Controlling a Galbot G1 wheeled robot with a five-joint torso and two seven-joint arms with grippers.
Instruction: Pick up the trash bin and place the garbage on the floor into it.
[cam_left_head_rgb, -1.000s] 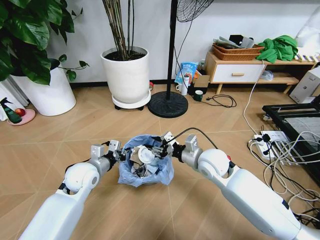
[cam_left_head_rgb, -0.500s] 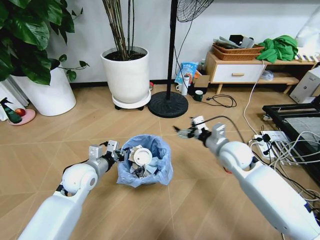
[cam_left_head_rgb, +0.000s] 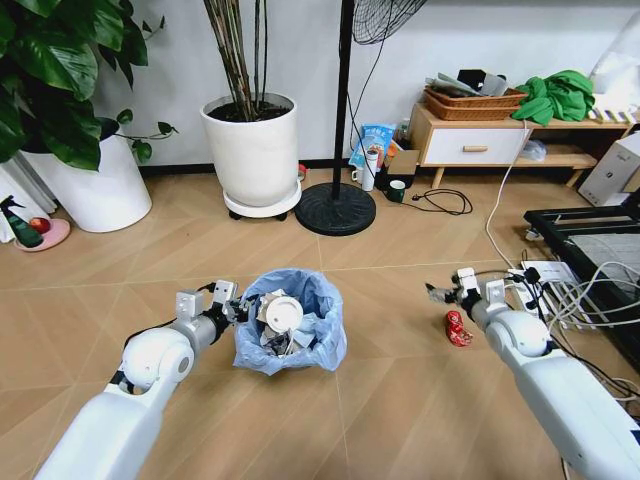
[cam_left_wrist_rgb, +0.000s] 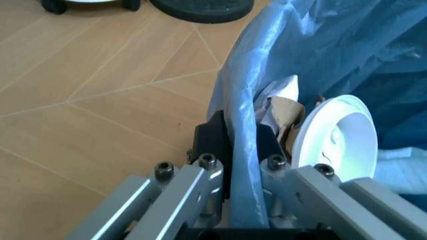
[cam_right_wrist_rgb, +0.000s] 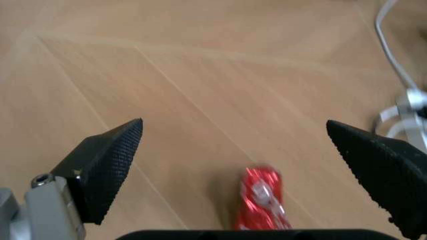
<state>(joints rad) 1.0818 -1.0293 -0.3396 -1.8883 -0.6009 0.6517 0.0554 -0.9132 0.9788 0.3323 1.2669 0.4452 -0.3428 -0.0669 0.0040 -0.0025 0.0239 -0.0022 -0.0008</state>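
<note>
The trash bin (cam_left_head_rgb: 292, 335), lined with a crinkly light-blue bag, stands on the floor (cam_left_head_rgb: 400, 400) at centre and holds paper wads and a white disc (cam_left_head_rgb: 284, 313). My left gripper (cam_left_head_rgb: 238, 310) is shut on the bin's rim (cam_left_wrist_rgb: 241, 150), one finger inside the bag and one outside. A red crushed wrapper (cam_left_head_rgb: 457, 328) lies on the floor at the right. My right gripper (cam_left_head_rgb: 440, 294) hovers open just above and beyond it; in the right wrist view the wrapper (cam_right_wrist_rgb: 263, 204) lies between the wide-spread fingertips (cam_right_wrist_rgb: 110, 160).
Big white plant pots (cam_left_head_rgb: 256, 150) and a fan stand base (cam_left_head_rgb: 336, 208) stand behind the bin. A power strip and tangled cables (cam_left_head_rgb: 560, 290) lie close to the right of the wrapper. A low cabinet (cam_left_head_rgb: 490, 140) is at the back right, a spray bottle (cam_left_head_rgb: 20, 222) far left.
My right gripper has swung away from the bin, far to the right and down toward the red wrapper, with its fingers open. The left gripper and the bin have stayed put.
</note>
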